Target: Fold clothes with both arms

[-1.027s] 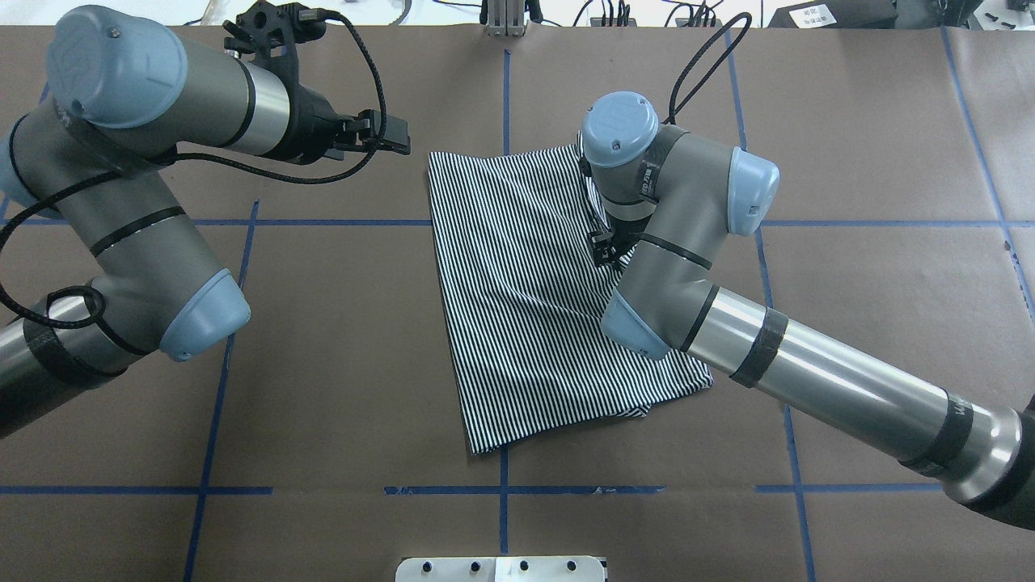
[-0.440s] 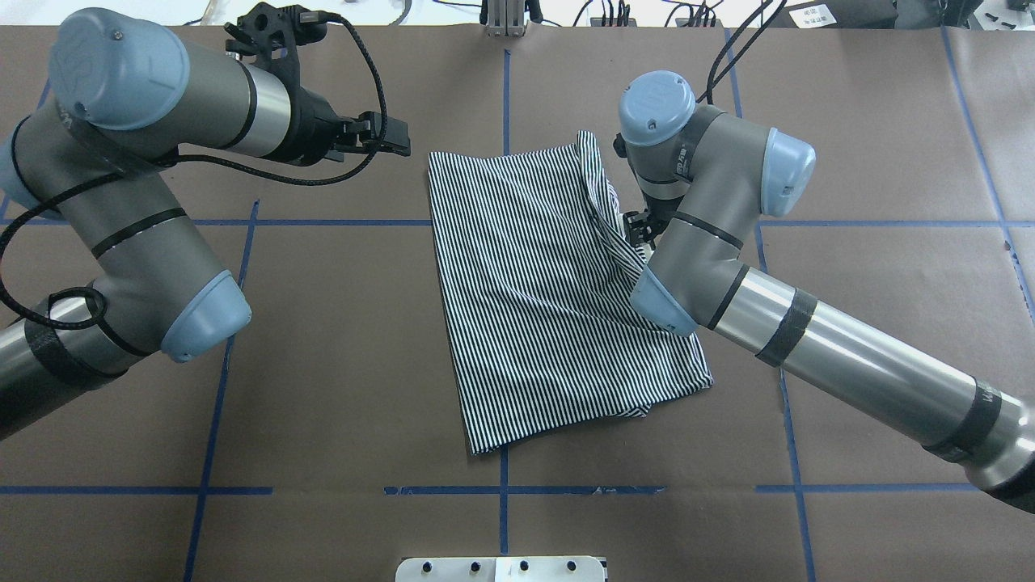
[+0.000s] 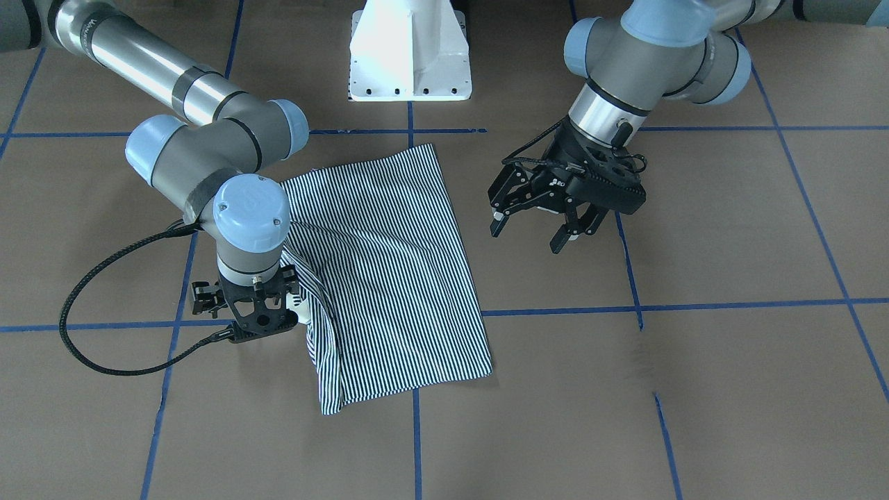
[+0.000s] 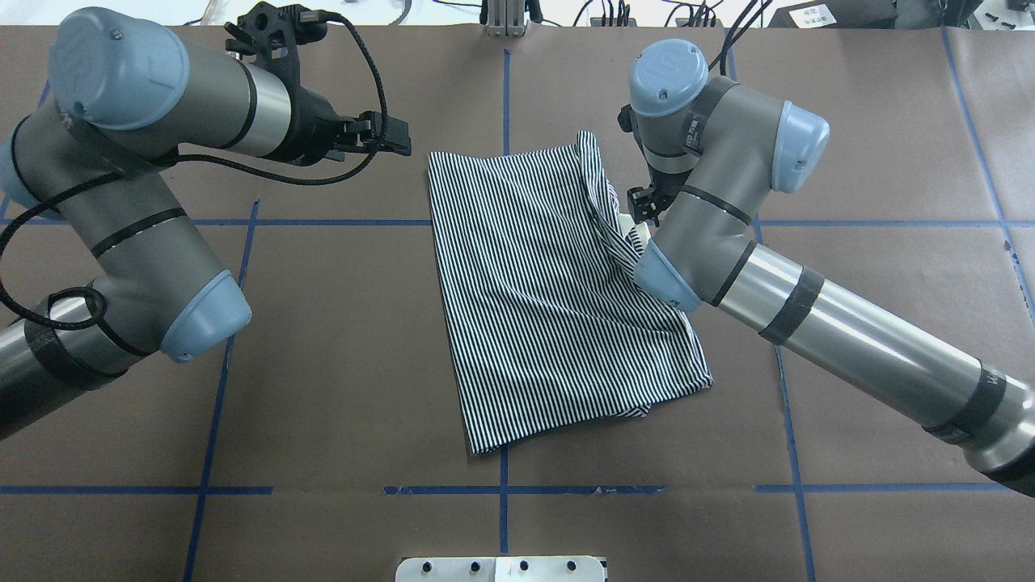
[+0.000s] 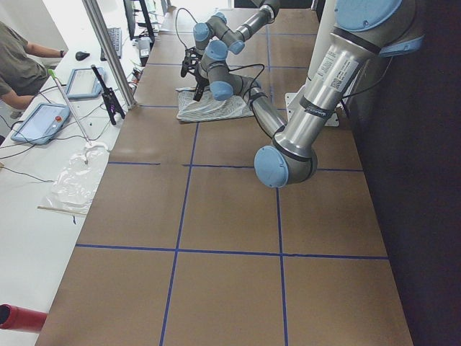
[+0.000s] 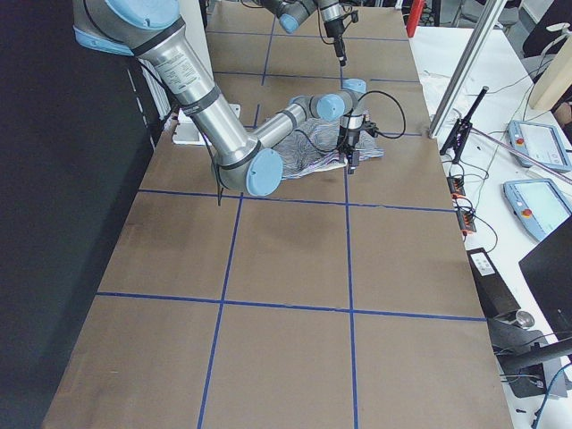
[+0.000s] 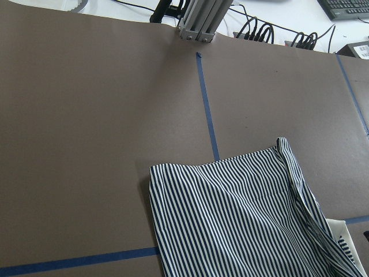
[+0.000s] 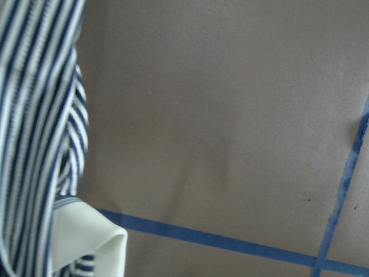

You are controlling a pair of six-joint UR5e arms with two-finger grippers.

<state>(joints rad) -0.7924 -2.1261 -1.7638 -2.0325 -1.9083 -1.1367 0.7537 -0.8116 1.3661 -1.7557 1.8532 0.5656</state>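
Observation:
The striped polo shirt (image 4: 534, 307) lies folded into a rough rectangle at mid-table, back side up. Its cream collar (image 4: 633, 226) peeks out at a raised ridge on its right edge. It also shows in the front view (image 3: 389, 264). My right gripper (image 4: 643, 204) points down just off that edge, beside the collar (image 8: 86, 242). It looks open and holds nothing (image 3: 253, 312). My left gripper (image 3: 528, 236) is open and empty. It hovers left of the shirt's far-left corner (image 4: 398, 136), apart from the cloth. The placket and logo are hidden.
The table is covered in brown paper with blue tape grid lines (image 4: 503, 517). The white pedestal base (image 3: 410, 62) sits at the robot's side. A metal post (image 7: 199, 23) stands at the far edge. An operator (image 5: 21, 65) and tablets are beyond it.
My right gripper has moved off the shirt, rightward and away, to just beyond its right edge. The ridge with the collar has appeared there. The left arm has not moved.

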